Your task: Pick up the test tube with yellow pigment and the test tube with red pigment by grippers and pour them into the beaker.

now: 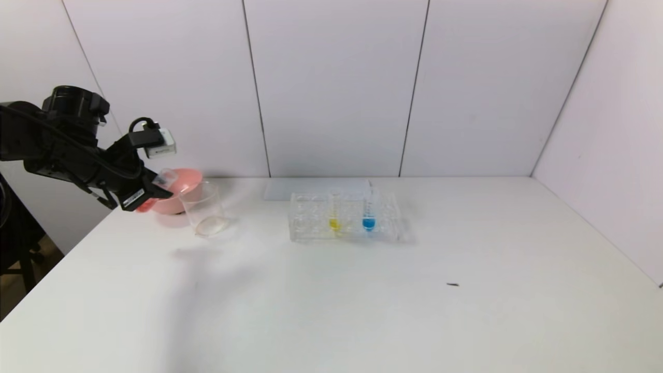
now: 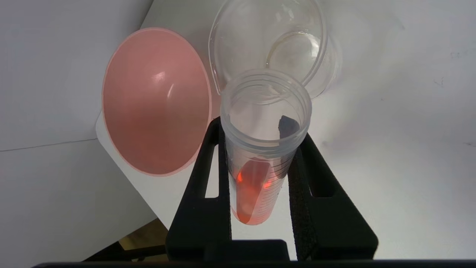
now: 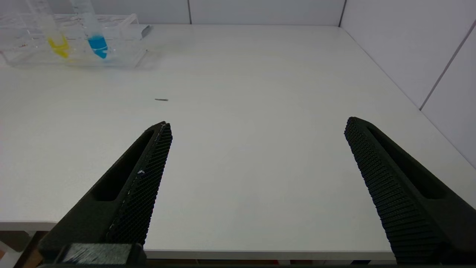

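My left gripper (image 1: 155,189) is shut on the test tube with red pigment (image 2: 256,178), held tilted above the table's far left with its open mouth (image 1: 166,178) toward the beaker (image 1: 204,210). In the left wrist view the tube's mouth overlaps the beaker's rim (image 2: 267,44); red liquid lies along the lower half of the tube. The test tube with yellow pigment (image 1: 334,212) stands upright in the clear rack (image 1: 311,228), and it also shows in the right wrist view (image 3: 54,35). My right gripper (image 3: 256,126) is open and empty over the table's near right edge, out of the head view.
A pink bowl (image 1: 181,181) sits right behind the beaker, also in the left wrist view (image 2: 156,100). A blue-liquid tube (image 1: 368,210) stands in the rack beside the yellow one. A small dark speck (image 1: 452,284) lies on the white table. Walls close the back and right.
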Motion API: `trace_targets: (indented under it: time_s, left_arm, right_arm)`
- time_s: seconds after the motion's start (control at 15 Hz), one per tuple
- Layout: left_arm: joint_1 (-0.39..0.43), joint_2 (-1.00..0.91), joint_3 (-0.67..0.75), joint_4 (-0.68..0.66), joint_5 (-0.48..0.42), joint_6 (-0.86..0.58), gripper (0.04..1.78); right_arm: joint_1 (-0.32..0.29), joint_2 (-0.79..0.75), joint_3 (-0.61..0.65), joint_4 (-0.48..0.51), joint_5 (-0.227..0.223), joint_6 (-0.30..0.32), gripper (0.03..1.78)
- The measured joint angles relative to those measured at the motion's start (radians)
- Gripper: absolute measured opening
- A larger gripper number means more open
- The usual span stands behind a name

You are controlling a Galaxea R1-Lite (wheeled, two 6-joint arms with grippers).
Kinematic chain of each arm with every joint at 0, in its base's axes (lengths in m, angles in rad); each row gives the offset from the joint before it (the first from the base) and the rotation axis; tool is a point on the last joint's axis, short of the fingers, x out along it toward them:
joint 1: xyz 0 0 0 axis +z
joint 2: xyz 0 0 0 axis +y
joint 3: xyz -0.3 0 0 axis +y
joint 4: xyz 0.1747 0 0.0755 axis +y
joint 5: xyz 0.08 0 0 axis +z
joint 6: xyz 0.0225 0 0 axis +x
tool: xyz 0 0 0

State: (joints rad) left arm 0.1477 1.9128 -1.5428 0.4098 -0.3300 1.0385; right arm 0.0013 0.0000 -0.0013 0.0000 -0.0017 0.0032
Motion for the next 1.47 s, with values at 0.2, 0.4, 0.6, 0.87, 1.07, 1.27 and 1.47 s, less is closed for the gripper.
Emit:
trace_targets:
  time_s: [0.2,0.4,0.6,0.87,1.07,1.27,1.47]
  left_arm:
    - [0.000,0.007,-0.024,0.036,0.001,0.035,0.46]
    - [0.000,0.014,-0.039,0.037,0.025,0.066,0.46]
    - [-0.003,0.021,-0.048,0.040,0.029,0.072,0.46]
    - [-0.015,0.028,-0.064,0.055,0.041,0.083,0.46]
    - [-0.022,0.036,-0.087,0.082,0.052,0.101,0.46]
    - [-0.027,0.042,-0.097,0.084,0.078,0.119,0.46]
    - [-0.028,0.044,-0.104,0.085,0.095,0.147,0.46]
  right_arm:
    - [0.000,0.000,0.000,0.000,0.000,0.000,1.70]
    - [0.000,0.000,0.000,0.000,0.000,0.000,1.70]
    - [0.000,0.000,0.000,0.000,0.000,0.000,1.70]
    - [0.000,0.000,0.000,0.000,0.000,0.000,1.70]
    - [0.000,0.000,0.000,0.000,0.000,0.000,1.70]
    - [0.000,0.000,0.000,0.000,0.000,0.000,1.70]
    - [0.000,0.000,0.000,0.000,0.000,0.000,1.70]
